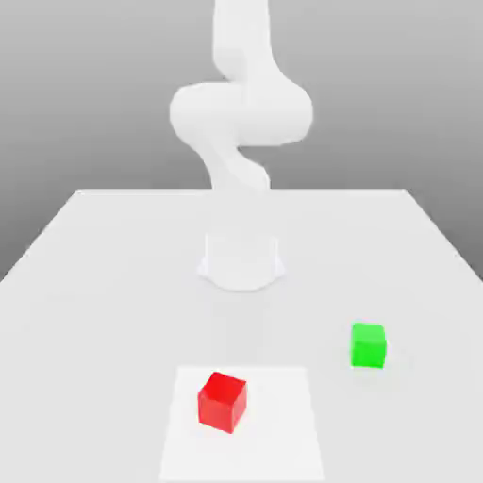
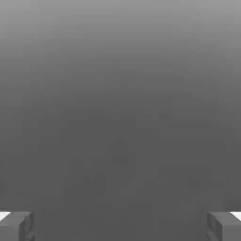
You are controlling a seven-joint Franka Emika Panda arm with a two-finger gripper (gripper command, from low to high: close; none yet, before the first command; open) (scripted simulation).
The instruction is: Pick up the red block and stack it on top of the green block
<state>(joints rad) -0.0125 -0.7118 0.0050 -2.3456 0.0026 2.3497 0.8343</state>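
The red block is a small bright red cube resting on a lighter square patch near the front of the white table. The green block is a cube of like size, standing on the table toward the exterior view's right and a little farther back, well apart from the red one. In the hand view my gripper is open: its two grey fingertips sit far apart, with nothing between them and only plain grey background beyond.
The white arm rises from its round base at the middle of the white table. A pale square patch marks the table's front under the red block.
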